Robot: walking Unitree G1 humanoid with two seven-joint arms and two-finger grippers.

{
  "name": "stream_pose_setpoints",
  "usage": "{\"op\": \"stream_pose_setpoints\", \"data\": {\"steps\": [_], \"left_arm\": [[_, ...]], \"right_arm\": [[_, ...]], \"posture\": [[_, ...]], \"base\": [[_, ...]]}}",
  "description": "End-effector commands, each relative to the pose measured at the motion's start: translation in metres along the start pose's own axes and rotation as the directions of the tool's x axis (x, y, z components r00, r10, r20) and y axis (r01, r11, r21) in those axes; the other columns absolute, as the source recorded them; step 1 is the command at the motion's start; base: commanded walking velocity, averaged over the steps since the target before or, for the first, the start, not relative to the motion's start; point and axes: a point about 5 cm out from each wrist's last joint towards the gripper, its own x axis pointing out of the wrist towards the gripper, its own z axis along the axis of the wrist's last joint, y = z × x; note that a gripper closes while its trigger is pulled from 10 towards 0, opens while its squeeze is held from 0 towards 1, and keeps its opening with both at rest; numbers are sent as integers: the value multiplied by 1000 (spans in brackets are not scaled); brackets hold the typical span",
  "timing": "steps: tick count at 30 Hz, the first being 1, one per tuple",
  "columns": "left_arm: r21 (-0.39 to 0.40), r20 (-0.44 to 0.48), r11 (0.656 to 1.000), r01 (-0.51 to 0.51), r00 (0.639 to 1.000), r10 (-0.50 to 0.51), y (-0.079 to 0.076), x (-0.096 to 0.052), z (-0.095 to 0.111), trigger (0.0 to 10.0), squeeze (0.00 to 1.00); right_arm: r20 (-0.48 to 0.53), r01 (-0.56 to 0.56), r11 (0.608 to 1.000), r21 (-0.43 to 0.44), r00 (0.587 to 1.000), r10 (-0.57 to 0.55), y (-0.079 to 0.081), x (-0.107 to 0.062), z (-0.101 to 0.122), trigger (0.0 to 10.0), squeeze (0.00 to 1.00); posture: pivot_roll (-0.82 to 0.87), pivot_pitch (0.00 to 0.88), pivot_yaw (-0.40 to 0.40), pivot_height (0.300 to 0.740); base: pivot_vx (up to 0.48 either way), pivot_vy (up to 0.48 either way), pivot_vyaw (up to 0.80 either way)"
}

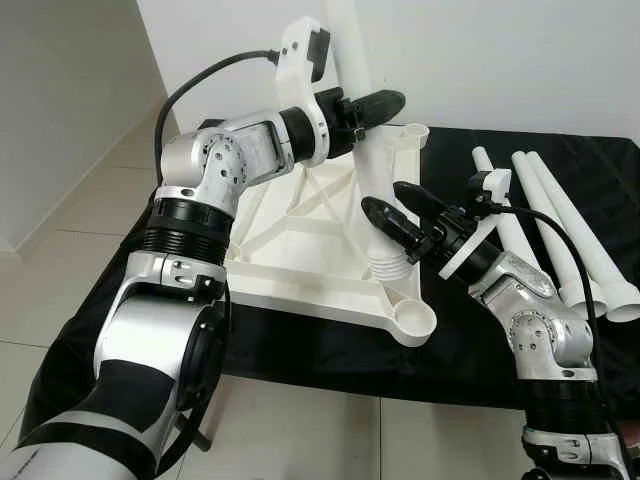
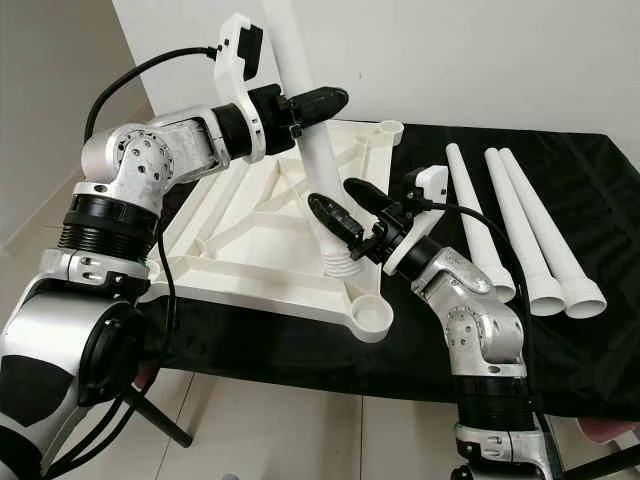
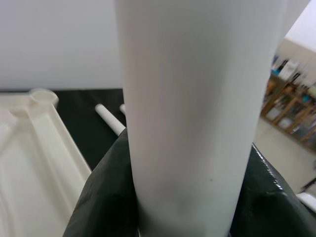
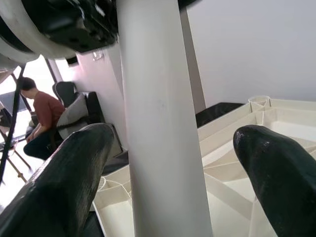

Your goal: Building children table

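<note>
You have the table leg pinched high up in the left gripper, fingers pressed onto it from both sides; the left wrist view confirms the pipe sits between the black pads. The leg stands tilted, its ribbed threaded end low over the upturned tabletop, which lies on the black cloth.

The right gripper is spread, one finger on either side of the leg just above the threads, not clamping.

The threaded end looks short of the corner socket at about 5 o'clock from it. So:
- slide the base toward that socket before pushing down;
- bring the leg upright with the left, since the tilt will likely cross-thread it;
- close the right low on the pipe to steer the tip, then twist.

Three spare legs lie at 3 o'clock on the cloth, well apart from the work. Another socket sits at the 12 o'clock corner.
</note>
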Motion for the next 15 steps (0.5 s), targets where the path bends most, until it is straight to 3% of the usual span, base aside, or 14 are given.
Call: {"op": "stream_pose_setpoints", "data": {"steps": [1,8,10,11,12,13,15], "left_arm": [[114,8,984,136,990,-138,-11,-3,7,10000,0],[221,-3,965,140,990,-143,-18,-2,4,10000,0],[280,-11,949,142,989,-145,-24,-1,-1,10000,0],[295,-14,944,145,989,-147,-27,0,-3,10000,0],[295,-14,944,145,989,-147,-27,0,-3,10000,0],[306,-17,940,149,988,-151,-29,1,-6,10000,0],[313,-19,938,150,988,-152,-31,1,-8,10000,0]], "right_arm": [[-32,-9,1000,-6,999,9,1,3,2,10000,1000],[-82,-33,999,-16,996,32,4,6,5,10000,1000],[-120,-43,998,-54,992,36,3,9,8,10000,1000],[-129,-49,996,-76,991,39,3,11,10,10000,929],[-129,-49,996,-76,991,39,3,11,10,10000,929],[-136,-56,994,-97,990,42,3,13,11,10000,0],[-142,-66,992,-110,989,50,4,14,12,10000,0]], "posture": [[-127,21,66,740],[-142,13,60,740],[-144,13,58,740],[-145,10,54,740],[-145,10,54,740],[-145,10,54,740],[-145,10,54,740]], "base": [[0,0,0],[0,0,0],[0,0,0],[0,0,0],[0,0,0],[0,0,0],[0,0,0]]}}
